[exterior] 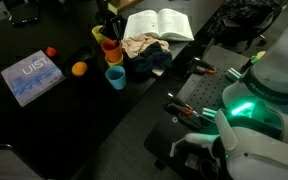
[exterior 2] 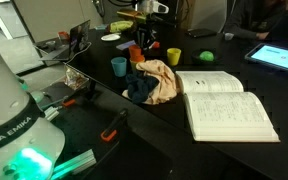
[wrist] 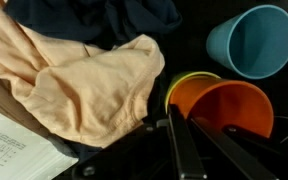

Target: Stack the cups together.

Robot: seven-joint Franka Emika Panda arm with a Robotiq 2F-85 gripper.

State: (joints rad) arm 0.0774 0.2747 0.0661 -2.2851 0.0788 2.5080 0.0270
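In the wrist view an orange cup [wrist: 229,105] sits inside a yellow-green cup [wrist: 187,79], whose rim shows just behind it. A light blue cup [wrist: 252,40] stands apart, beyond them. My gripper [wrist: 182,114] has its two fingers close together on the orange cup's near wall, one outside and one inside. In both exterior views the gripper [exterior 2: 144,38] hangs over the orange cup [exterior: 110,47] [exterior 2: 136,53], with the blue cup [exterior: 115,77] [exterior 2: 119,66] beside it. The yellow cup [exterior: 101,35] shows behind the orange one.
A crumpled tan cloth [wrist: 74,70] on a dark cloth [exterior 2: 139,88] lies right next to the cups. An open book [exterior 2: 224,100] lies beyond it. An orange ball, a small red object and a blue book [exterior: 32,77] lie on the black table. A green object [exterior 2: 206,57] and a tablet [exterior 2: 279,57] are at the back.
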